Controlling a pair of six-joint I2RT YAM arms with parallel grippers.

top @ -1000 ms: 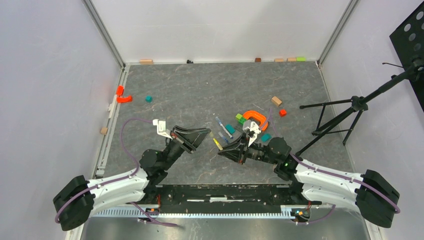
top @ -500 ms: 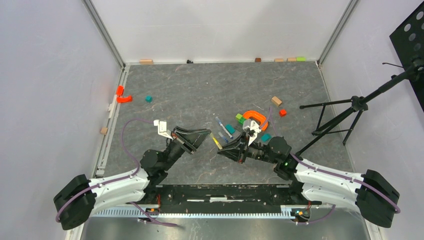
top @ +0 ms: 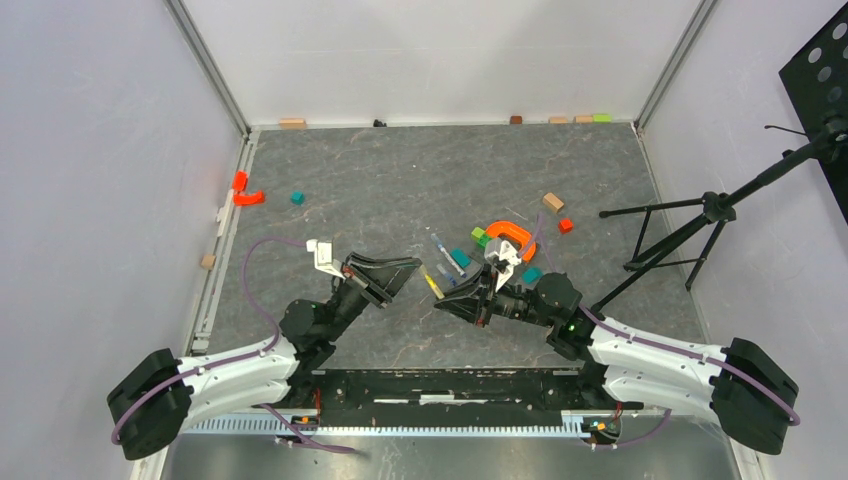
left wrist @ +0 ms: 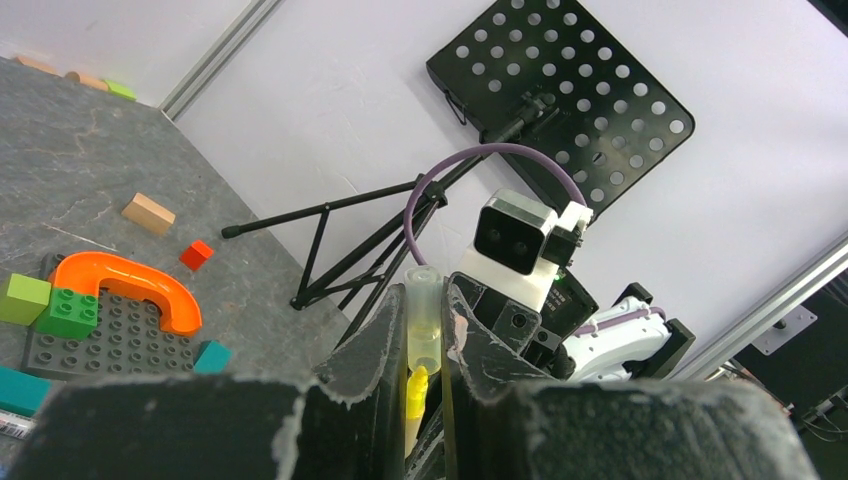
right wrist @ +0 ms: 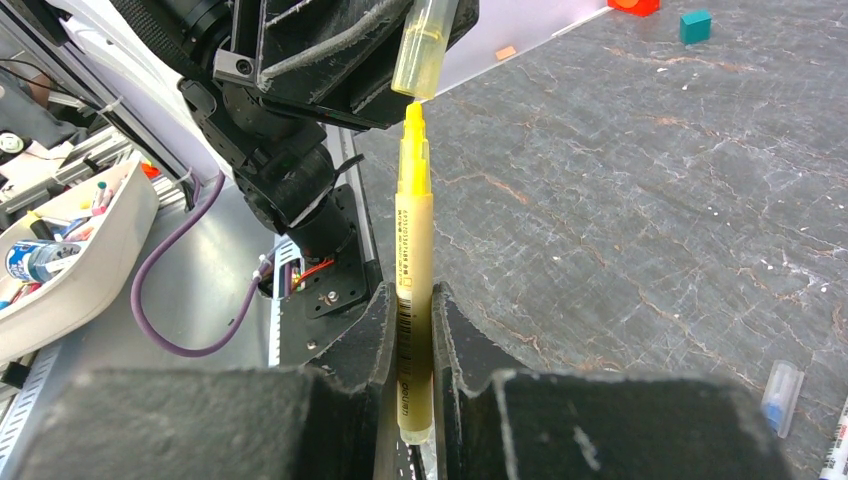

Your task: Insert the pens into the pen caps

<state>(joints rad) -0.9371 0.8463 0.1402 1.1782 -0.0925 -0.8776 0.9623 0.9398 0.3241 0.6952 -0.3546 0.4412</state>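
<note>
One pen (right wrist: 413, 250) tip at cap (right wrist: 425, 50) mouth

Light bright, even, diffuse, coming from above. Walls (top: 430, 50) evenly lit. Shadows under arms on table (top: 400, 180) soft and faint. Top view sharp. Wrist views: own fingers (right wrist: 250, 420) near lens blurred, far background slightly soft
</note>
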